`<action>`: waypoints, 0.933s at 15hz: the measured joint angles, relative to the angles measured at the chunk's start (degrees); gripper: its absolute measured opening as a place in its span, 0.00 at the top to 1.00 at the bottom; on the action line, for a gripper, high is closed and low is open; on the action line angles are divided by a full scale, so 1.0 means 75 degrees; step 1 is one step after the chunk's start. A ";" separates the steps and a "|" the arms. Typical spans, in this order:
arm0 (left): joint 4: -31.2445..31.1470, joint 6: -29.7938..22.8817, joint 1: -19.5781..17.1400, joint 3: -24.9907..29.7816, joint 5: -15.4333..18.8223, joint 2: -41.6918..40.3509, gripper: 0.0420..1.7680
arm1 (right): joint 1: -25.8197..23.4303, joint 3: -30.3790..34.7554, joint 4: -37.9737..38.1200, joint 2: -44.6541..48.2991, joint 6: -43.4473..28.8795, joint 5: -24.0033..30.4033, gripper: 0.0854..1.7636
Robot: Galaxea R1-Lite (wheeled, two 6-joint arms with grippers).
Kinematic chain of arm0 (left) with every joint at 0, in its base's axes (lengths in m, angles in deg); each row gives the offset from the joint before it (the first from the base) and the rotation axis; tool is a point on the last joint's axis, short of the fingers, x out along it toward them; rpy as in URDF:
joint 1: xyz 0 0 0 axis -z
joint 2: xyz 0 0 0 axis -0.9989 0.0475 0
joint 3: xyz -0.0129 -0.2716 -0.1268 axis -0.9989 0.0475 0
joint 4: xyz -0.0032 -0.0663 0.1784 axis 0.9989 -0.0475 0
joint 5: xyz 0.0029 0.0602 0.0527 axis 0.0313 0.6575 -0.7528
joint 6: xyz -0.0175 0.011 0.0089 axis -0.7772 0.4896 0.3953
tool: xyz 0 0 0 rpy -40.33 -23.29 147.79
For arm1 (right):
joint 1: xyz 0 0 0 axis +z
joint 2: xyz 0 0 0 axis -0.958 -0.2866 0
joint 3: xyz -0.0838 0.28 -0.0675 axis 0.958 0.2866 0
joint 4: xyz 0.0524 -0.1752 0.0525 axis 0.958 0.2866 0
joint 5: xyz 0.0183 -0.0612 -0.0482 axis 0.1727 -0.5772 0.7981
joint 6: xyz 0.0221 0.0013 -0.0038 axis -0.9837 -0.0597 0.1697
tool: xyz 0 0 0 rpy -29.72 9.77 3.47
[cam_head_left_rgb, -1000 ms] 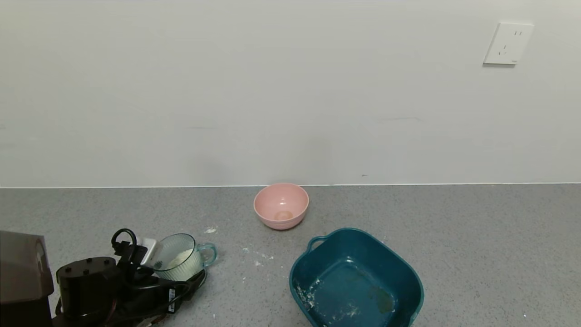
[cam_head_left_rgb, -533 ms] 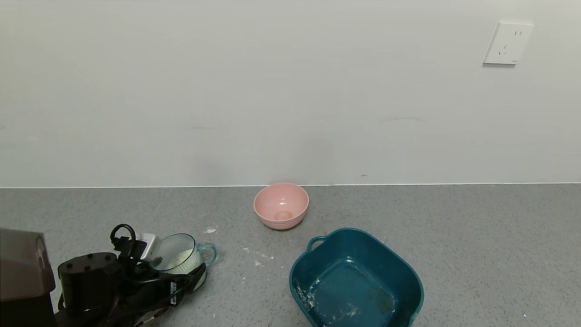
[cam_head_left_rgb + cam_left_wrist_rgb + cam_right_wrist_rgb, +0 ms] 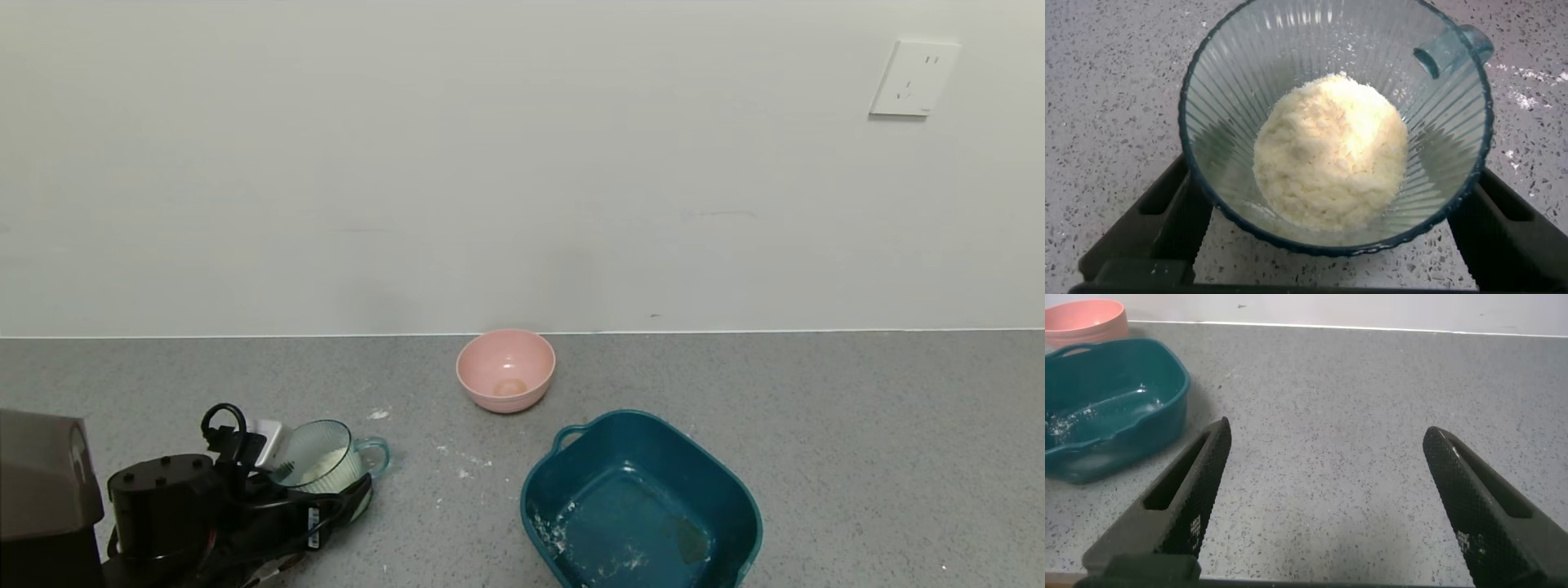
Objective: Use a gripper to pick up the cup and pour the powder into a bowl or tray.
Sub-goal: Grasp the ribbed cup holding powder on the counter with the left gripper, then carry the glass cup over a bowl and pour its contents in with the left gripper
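My left gripper sits low at the near left of the counter, and its two dark fingers stand on either side of the cup, open wide around its ribbed wall. The cup sits between them with its mouth up and its loop handle on the side away from my wrist. In the bottom of the cup lies the powder, a soft pale heap that fills only the lower part. From the head view the cup looks tilted a little, its rim leaning toward my wrist joint; whether its base touches the counter I cannot tell.

Just past the cup, white specks of spilled powder dot the grey surface. Further to the right of my left gripper stands the teal tub, open side up, with white traces on its floor and its loop handle facing the cup. Beyond both, close to the wall, rests a small pink bowl.

My right gripper hangs spread wide over bare counter, gripping nothing, with the teal tub and the pink bowl beyond it to one side.
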 joint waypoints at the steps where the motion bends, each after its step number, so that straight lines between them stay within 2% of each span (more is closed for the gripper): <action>1: 0.0000 0.0003 0.0007 0.0007 0.0005 0.0007 0.03 | 0.0000 0.0000 0.0000 0.0000 0.0000 0.0003 0.03; 3: 0.0003 -0.0005 0.0010 0.0011 -0.0003 0.0010 0.03 | 0.0000 0.0000 0.0000 0.0000 0.0000 0.0000 0.03; 5: -0.0005 -0.0002 0.0015 0.0010 0.0000 0.0007 0.20 | 0.0000 0.0000 -0.0003 0.0000 0.0000 -0.0003 0.03; 6: -0.0002 0.0018 0.0015 0.0018 0.0020 0.0007 0.24 | 0.0000 0.0000 0.0000 0.0000 0.0000 -0.0003 0.03; 14: -0.0008 0.0013 0.0011 0.0007 0.0003 -0.0031 0.27 | 0.0000 0.0000 -0.0003 0.0000 0.0000 0.0000 0.03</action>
